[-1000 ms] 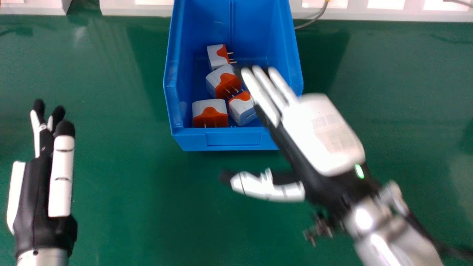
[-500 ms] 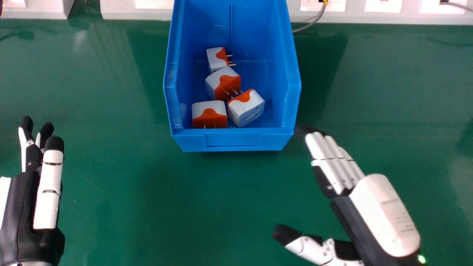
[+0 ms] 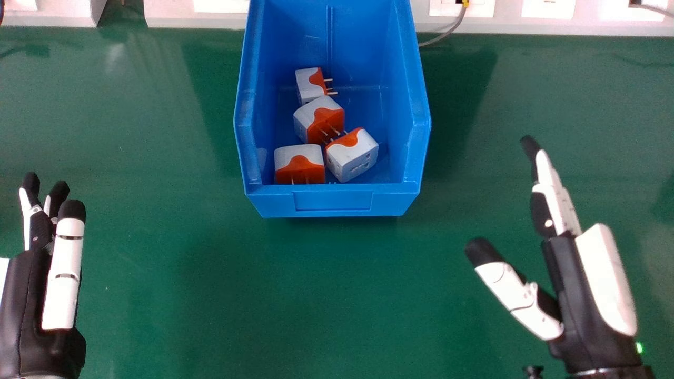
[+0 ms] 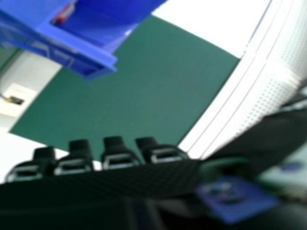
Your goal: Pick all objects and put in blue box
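Blue box [image 3: 333,201] is sitting left of the open, empty right hand [image 3: 579,300], which is hanging nearer it than the open left hand [image 3: 23,300].

We hold our black and white jointed left hand [image 3: 39,300] at the head view's lower left, its fingers [image 3: 38,226] pointing forward, its straight white, black-tipped thumb [image 3: 64,273] alongside. Our black and white right hand [image 3: 584,300] hangs at the lower right, relaxed, fingers slanting forward and inward, thumb spread wide. In the right hand view, our right hand [image 4: 115,184] shows black fingertips [image 4: 113,143] spaced apart in a row.
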`<control>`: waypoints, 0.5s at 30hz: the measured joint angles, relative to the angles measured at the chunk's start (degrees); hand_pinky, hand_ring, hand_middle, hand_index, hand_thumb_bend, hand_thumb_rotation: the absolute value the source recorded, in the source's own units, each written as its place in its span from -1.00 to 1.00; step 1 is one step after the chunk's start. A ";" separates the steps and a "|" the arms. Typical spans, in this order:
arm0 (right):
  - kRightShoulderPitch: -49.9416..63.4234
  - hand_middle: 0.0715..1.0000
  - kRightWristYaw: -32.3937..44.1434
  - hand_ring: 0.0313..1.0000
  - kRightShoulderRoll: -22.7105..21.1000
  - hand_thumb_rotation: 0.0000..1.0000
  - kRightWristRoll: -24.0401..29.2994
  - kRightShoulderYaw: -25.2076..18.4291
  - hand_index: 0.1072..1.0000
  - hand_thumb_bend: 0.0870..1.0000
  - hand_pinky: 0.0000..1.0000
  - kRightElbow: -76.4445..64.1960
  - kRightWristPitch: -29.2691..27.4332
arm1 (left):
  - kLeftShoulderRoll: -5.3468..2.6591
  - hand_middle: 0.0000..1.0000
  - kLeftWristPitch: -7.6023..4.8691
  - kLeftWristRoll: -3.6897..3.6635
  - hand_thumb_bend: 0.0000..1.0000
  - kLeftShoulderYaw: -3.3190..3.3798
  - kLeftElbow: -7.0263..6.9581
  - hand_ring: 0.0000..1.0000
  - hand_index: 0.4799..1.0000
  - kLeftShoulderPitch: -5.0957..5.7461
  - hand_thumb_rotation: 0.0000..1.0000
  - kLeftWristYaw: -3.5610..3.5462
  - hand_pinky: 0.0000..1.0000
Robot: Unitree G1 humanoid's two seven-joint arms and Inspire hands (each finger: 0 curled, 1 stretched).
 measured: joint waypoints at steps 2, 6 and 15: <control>-1.08 1.00 -0.03 1.00 0.50 1.00 -0.01 -0.65 1.00 -0.29 0.90 0.37 -0.03 | 0.13 1.00 -0.12 0.00 -0.19 0.01 0.00 1.00 1.00 0.17 0.83 -0.17 1.00; -3.01 1.00 -0.06 1.00 1.25 1.00 0.03 -1.53 1.00 -0.28 0.99 1.88 -0.30 | 0.21 1.00 -0.31 -0.17 -0.22 0.00 0.00 1.00 1.00 0.14 0.75 -1.04 1.00; -5.14 1.00 1.15 1.00 3.22 1.00 1.78 -2.78 1.00 -0.09 1.00 4.16 0.19 | 0.23 1.00 1.92 -0.38 -0.36 -0.31 -0.01 1.00 1.00 -1.02 0.74 -0.95 1.00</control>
